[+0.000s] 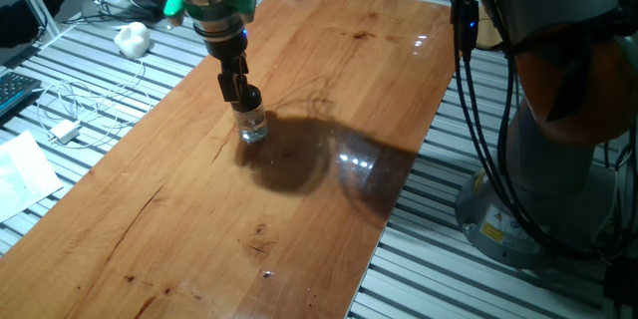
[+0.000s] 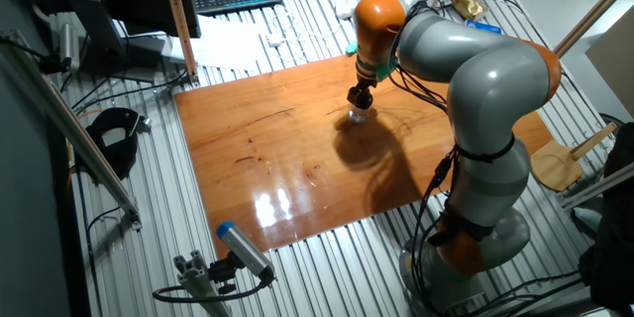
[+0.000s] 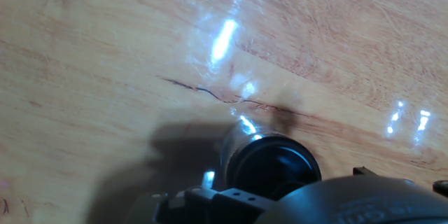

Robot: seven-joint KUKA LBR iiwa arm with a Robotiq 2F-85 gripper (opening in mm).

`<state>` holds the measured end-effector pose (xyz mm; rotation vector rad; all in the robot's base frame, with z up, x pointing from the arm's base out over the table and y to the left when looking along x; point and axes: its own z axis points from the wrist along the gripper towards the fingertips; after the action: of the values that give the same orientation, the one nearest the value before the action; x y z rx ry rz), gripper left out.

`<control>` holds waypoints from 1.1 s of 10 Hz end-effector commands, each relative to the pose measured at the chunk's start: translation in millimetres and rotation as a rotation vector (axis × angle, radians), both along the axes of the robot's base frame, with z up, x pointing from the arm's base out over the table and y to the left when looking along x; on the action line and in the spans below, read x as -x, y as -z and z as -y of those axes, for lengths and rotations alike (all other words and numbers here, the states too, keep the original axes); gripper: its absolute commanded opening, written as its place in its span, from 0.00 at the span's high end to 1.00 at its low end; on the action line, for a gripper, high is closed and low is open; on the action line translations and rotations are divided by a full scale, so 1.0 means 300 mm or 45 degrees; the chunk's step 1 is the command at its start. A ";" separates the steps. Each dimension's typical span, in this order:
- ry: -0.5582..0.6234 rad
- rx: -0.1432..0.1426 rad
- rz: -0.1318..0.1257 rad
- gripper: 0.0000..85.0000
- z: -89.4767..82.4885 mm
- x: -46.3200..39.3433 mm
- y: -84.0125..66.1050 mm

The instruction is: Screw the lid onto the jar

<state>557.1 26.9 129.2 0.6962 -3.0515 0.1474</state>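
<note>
Black gripper (image 1: 242,93) fingers are open at the lid (image 3: 274,168), which sits atop the jar (image 1: 252,125).

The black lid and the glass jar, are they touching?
Touching. In one fixed view the lid sits right on top of the jar with no gap showing. The hand view also shows the lid covering the jar's mouth.

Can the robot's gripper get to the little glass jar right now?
Probably yes. The gripper hangs directly over the jar, with the black lid at its fingertips, and nothing else on the wooden table blocks it.
</note>
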 end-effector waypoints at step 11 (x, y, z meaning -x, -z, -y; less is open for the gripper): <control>0.001 -0.059 -0.022 0.00 0.010 0.009 0.046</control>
<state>554.3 23.9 115.4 0.6954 -3.0483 0.0720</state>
